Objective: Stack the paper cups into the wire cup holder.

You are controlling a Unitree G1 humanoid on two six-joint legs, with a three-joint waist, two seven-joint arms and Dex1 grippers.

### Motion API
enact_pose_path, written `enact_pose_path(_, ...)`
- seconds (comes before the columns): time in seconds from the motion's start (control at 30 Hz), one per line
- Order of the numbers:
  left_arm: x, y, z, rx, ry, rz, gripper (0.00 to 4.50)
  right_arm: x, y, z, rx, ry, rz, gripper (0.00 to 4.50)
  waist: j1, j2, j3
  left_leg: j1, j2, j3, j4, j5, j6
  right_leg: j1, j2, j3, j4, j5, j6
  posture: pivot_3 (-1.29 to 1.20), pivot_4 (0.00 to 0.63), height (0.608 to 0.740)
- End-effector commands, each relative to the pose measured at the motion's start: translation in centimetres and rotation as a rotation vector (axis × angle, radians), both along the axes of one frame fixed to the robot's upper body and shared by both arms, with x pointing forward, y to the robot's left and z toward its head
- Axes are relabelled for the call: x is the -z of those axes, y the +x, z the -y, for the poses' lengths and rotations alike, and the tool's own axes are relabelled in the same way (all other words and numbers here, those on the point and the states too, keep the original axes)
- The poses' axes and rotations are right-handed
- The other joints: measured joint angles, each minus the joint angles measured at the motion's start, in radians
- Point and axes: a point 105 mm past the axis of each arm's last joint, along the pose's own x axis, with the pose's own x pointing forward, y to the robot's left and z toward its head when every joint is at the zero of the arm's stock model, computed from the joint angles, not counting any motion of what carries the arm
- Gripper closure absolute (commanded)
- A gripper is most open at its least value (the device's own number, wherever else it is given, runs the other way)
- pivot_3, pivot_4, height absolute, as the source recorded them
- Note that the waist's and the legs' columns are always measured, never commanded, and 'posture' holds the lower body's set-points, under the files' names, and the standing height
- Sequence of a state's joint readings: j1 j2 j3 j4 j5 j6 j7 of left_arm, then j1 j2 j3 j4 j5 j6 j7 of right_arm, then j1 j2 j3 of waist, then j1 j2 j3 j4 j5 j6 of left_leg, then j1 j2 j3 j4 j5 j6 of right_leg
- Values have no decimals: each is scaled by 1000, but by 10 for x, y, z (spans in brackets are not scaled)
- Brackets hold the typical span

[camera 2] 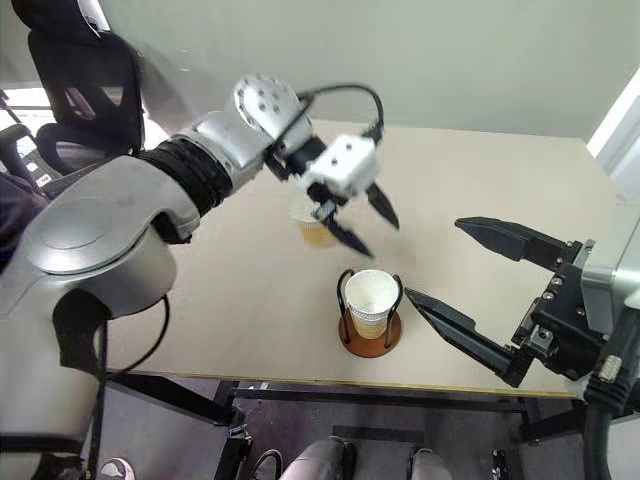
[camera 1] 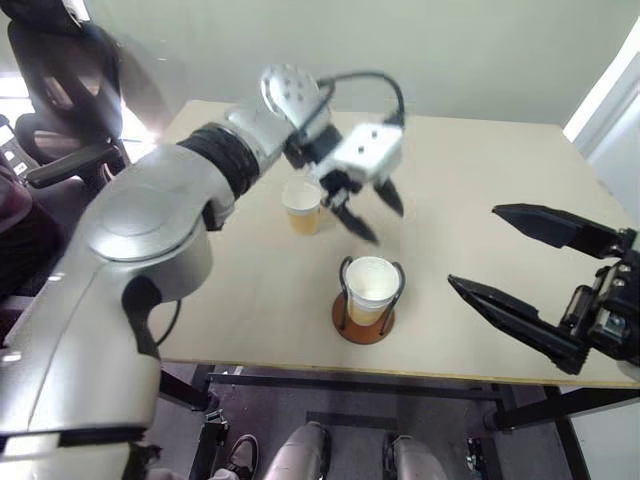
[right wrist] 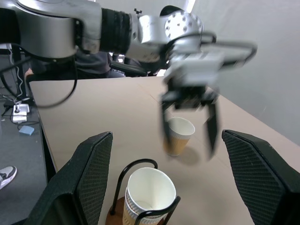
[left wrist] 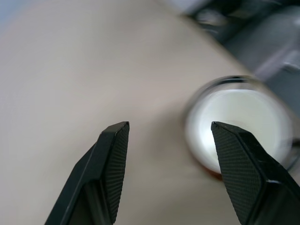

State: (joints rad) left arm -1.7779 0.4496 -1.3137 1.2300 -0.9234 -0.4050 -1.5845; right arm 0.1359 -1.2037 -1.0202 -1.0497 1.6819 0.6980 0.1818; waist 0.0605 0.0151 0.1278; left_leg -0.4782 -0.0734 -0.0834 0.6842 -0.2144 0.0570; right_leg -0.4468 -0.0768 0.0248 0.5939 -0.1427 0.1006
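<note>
Stacked cups [camera 1: 371,290] were seen seated in the wire holder [camera 1: 364,322] near the counter's [camera 1: 480,170] front edge, and one loose cup [camera 1: 302,207] stood upright on the counter at about eleven o'clock from the holder. The left tool [camera 1: 364,212] hung released and empty above the counter between the two. The right tool [camera 1: 505,262] was held wide apart, empty, at three o'clock from the holder. The step in hand was judged to be fetching the last cup; a descent around its wall and a closing grip would be called for next.
</note>
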Motion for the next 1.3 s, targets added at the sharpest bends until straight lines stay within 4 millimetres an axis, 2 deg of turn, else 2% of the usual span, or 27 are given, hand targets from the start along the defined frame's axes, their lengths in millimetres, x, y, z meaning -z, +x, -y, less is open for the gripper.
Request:
enact_pose_path(0.03, 0, 29, -23, -243, -72, 33, 1539, -4, -1, 0, -17, 4, 36, 667, -2, 0, 0, 1, 1, 1, -1, 0, 0, 0, 0, 1, 0, 0, 0, 0, 150, 740)
enact_pose_path(0.17, 18, 58, -45, -503, -145, 48, 1539, -2, 0, -1, -33, 0, 36, 667, -5, 0, 0, 2, 1, 5, -1, 1, 2, 1, 0, 3, 0, -6, 9, 0, 150, 740)
enact_pose_path(0.27, 31, 64, -57, -577, -163, -7, 1539, 0, 1, -2, -45, -4, 31, 667, -5, 0, 0, 1, 0, 7, 0, 6, -4, 0, 0, 3, -1, -5, 9, 0, 150, 740)
enact_pose_path(0.47, 52, 76, -73, -703, -155, 20, 1539, 3, 3, -5, -59, -6, 29, 667, -3, 0, 0, 1, -1, 8, 0, 5, -3, 0, -1, 5, -1, -3, 7, 0, 150, 740)
enact_pose_path(0.57, 55, 79, -75, -736, -168, 22, 1539, 4, 3, -6, -67, -6, 23, 667, -3, -1, 0, 2, 0, 9, -1, 5, -2, 0, 0, 5, -1, -4, 7, 0, 150, 740)
enact_pose_path(0.67, 63, 80, -79, -751, -137, 11, 1539, 4, 3, -6, -69, -5, 17, 667, -3, -1, 0, 2, 0, 10, -1, 10, 6, 0, 0, 5, -1, -4, 7, 0, 150, 740)
enact_pose_path(1.07, 93, 88, -91, -860, -76, 38, 1539, 3, -1, -9, -82, 0, -20, 667, -3, -1, 0, 5, 0, 12, -1, 8, 3, 1, -1, 6, 0, -4, 6, 0, 150, 740)
enact_pose_path(1.3, 119, 91, -94, -868, 69, 139, 1539, 1, -4, -11, -79, -2, -37, 667, -3, 0, 0, 7, 0, 12, -1, 8, 3, 2, -1, 7, 0, -3, 5, 0, 150, 740)
